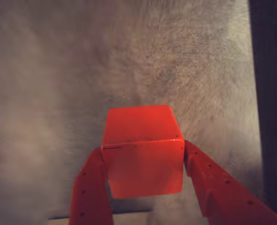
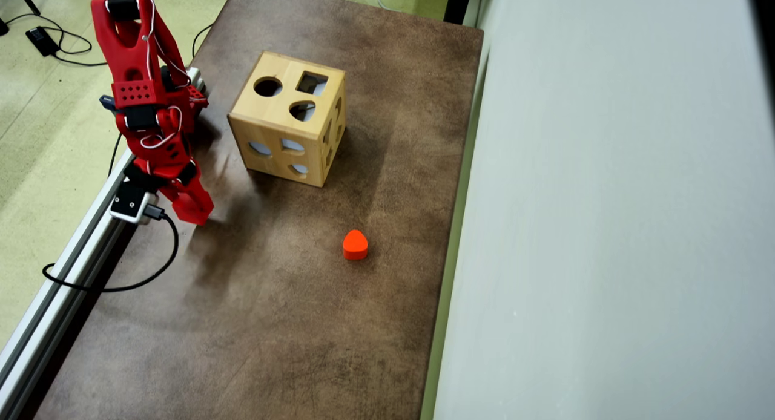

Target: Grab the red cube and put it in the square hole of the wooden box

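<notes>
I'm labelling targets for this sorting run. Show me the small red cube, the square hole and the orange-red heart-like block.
small red cube point(image 1: 144, 161): wrist view, front face.
square hole point(image 2: 312, 83): overhead view, dark opening.
orange-red heart-like block point(image 2: 355, 243): overhead view, top face.

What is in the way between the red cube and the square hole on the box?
Nothing visible. The tool holds the red cube at the table's left edge in the overhead view, left of the wooden box. The square hole is open on top. The heart block lies off to the side.
</notes>
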### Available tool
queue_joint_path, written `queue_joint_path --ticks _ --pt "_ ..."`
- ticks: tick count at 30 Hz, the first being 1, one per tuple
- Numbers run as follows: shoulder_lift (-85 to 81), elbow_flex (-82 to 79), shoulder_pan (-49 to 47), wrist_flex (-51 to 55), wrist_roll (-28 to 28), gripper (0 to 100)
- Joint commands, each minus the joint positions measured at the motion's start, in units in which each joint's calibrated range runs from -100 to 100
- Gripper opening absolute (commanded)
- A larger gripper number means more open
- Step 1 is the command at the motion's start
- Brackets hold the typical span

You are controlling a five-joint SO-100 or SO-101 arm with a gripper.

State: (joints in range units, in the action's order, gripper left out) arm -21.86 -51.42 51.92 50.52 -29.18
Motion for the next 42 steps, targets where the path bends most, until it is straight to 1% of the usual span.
queue_joint_path --ticks 1,5,8,13,18,24,31,35,42 --pt "-5.27 14.21 -1.48 11.28 4.59 2" --pt "-5.27 28.17 -6.38 23.66 7.18 2" --pt "-5.27 38.09 -11.43 30.66 10.16 2" --pt "-5.27 50.53 -21.24 37.9 15.58 2" --pt "-5.18 60.46 -30.82 43.2 19.78 2" --pt "-4.34 67.7 -41.45 47.06 24.32 2" --pt "-2.72 68.42 -50.88 47.22 29.84 2" --pt "0.68 67.7 -53.19 47.22 30.72 2" --pt "7.89 67.7 -53.26 47.22 30.72 2"
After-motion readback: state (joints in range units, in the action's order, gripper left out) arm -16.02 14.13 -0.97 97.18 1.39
